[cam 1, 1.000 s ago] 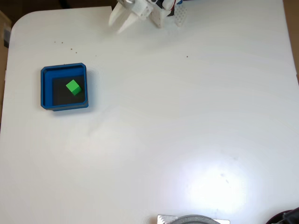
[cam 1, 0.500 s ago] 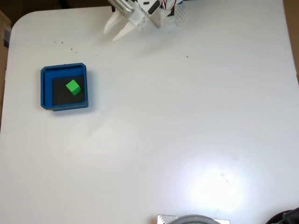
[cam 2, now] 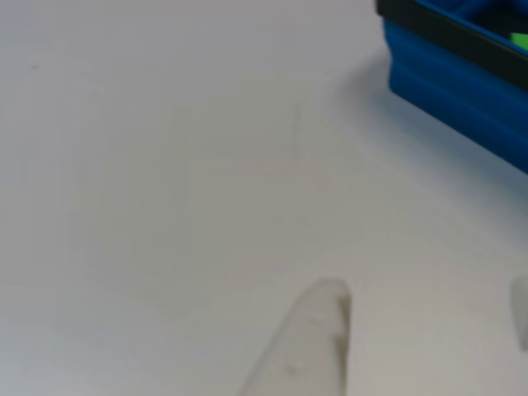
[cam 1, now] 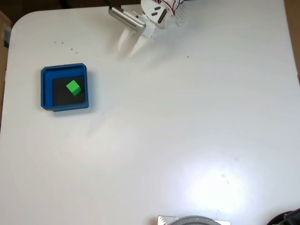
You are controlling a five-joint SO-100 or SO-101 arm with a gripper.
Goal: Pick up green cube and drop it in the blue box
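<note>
White plastic end effector point(cam 1: 126, 48), upper centre of the fixed view: I read its two fingers as parted, tips pointing toward the lower left, nothing between them. In the other view one pale finger point(cam 2: 309, 346) rises from the bottom edge, blurred, with a sliver of the second at the right edge; bare surface lies between them.

Arm body: white housing with a grey metal block beside it and red wires, at the top edge of the fixed view.

Surface point(cam 1: 187, 131): white, matte, rounded upper-left corner, a few dark specks near the top left, a bright glare patch at lower right.

Blue box point(cam 1: 64, 87): left side of the fixed view, well apart from the end effector; raised blue walls, dark floor. In the other view its corner sits at upper right.

Green cube point(cam 1: 73, 87): resting on the dark floor inside the blue box, turned at an angle to the walls; I see a green speck of it at the right edge of the other view.
</note>
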